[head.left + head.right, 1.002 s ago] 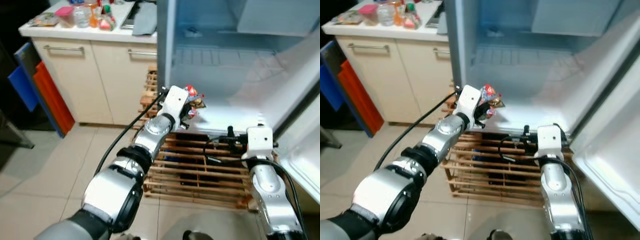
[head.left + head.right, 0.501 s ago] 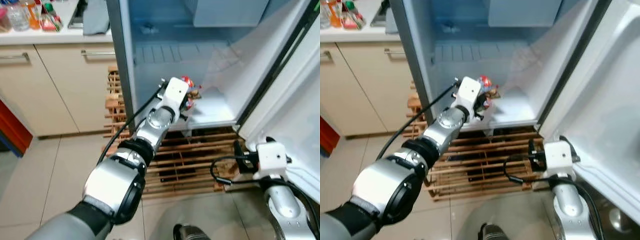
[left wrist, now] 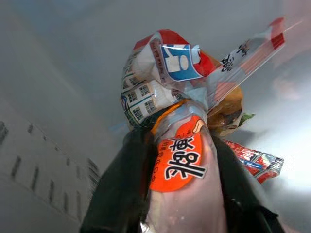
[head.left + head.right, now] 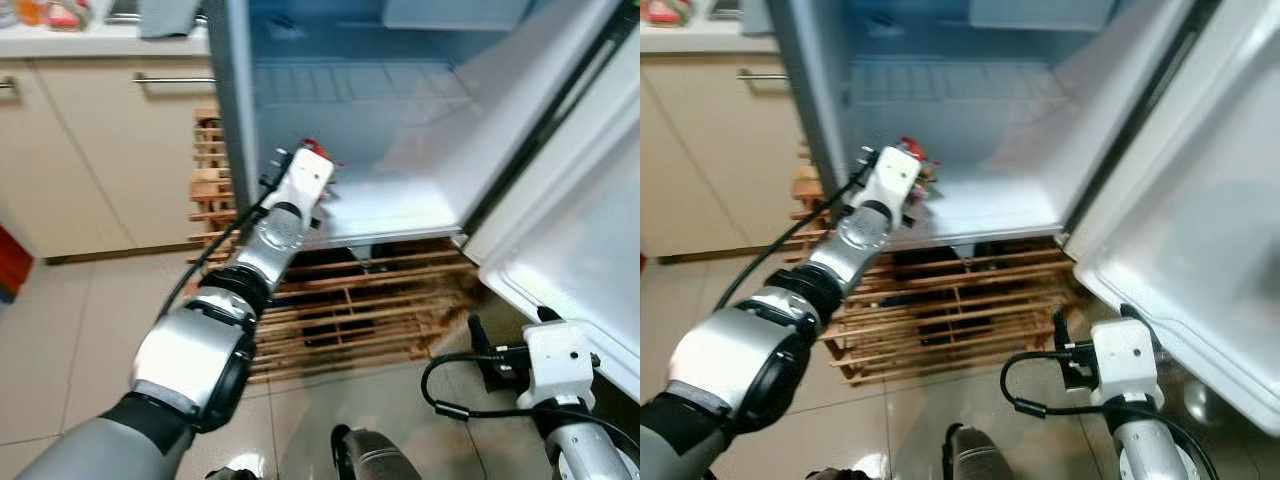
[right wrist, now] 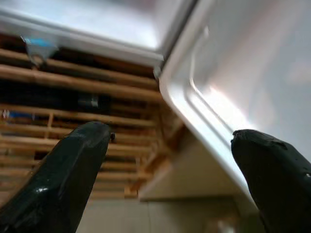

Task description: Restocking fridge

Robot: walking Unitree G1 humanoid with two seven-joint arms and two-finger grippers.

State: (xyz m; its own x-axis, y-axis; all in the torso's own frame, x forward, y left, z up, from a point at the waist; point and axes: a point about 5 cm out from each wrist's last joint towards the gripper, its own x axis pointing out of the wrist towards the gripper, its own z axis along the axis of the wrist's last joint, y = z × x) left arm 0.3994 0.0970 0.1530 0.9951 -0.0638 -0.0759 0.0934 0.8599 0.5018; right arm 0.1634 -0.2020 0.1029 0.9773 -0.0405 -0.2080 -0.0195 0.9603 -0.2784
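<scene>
Reaching into the open fridge (image 4: 420, 120), your left gripper (image 3: 182, 165) has its two black fingers pinched on a bundle of wrapped snack packets (image 3: 180, 97), the grip taken low on the wrappers so the bulk of the bundle leads the way in. In the left eye view the bundle (image 4: 312, 152) sits just above centre, just over the front edge of the fridge's white floor (image 4: 400, 205), near its left wall; I judge it is held there so it can be set down inside rather than dropped from the lip. Whether it already touches the floor, you cannot tell.

Your right gripper (image 5: 170, 170) hangs low at about 5 o'clock, fingers spread wide on nothing, beside the lower corner of the open fridge door (image 4: 590, 250) and to the right of the wooden pallet (image 4: 370, 310) under the fridge. It looks parked there to stay out of the left arm's path.
</scene>
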